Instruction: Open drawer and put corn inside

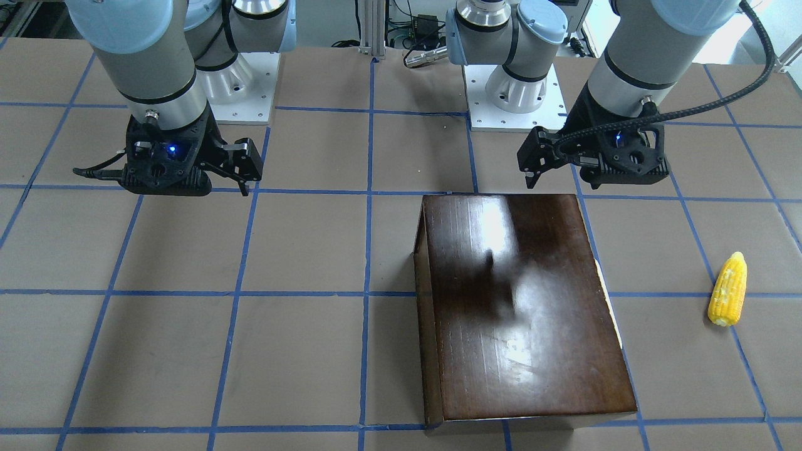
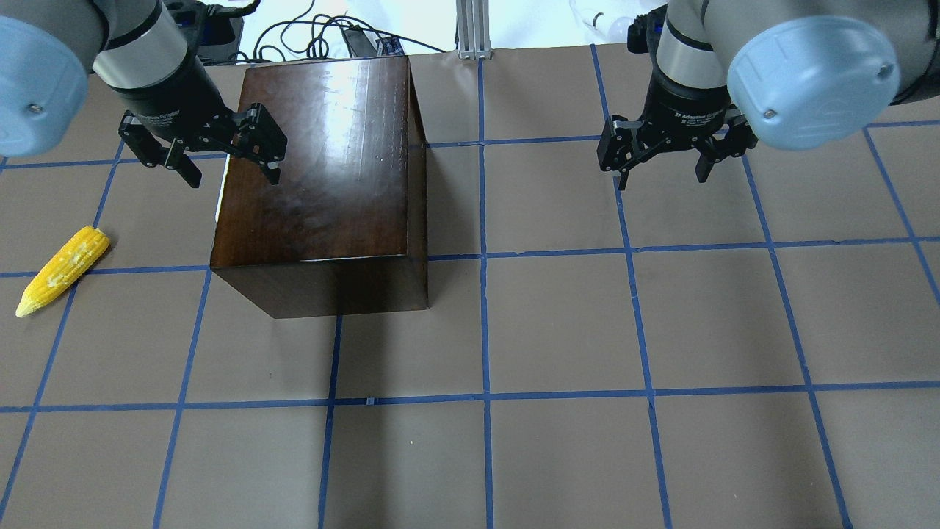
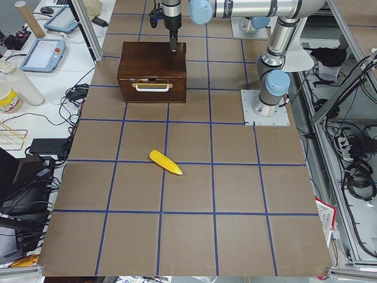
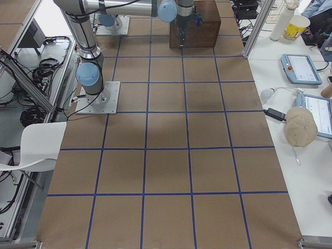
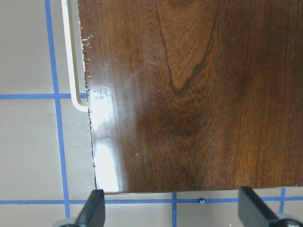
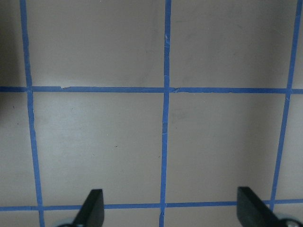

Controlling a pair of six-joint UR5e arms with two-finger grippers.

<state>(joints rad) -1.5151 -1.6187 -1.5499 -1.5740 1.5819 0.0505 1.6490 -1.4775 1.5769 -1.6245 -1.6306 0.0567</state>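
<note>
The dark-brown wooden box point(image 1: 520, 307) stands on the table, its glossy top point(image 2: 323, 154) facing up. The drawer point(image 3: 152, 94) is shut; its front panel carries a cream handle point(image 5: 71, 56). The yellow corn point(image 2: 62, 269) lies on the table apart from the box, on the drawer-front side; it also shows in the front view point(image 1: 728, 289) and in the left side view point(image 3: 165, 162). My left gripper point(image 2: 235, 178) is open and empty, above the box top's corner near the handle point(image 5: 173, 210). My right gripper point(image 2: 661, 178) is open and empty over bare table point(image 6: 170, 210).
The table is brown board with a blue tape grid point(image 2: 485, 330). The two arm bases point(image 1: 238, 81) point(image 1: 520, 88) stand at the robot's edge. Cables and an aluminium post point(image 2: 474, 29) lie beyond the far edge. Side tables hold tablets and cups point(image 3: 47, 53).
</note>
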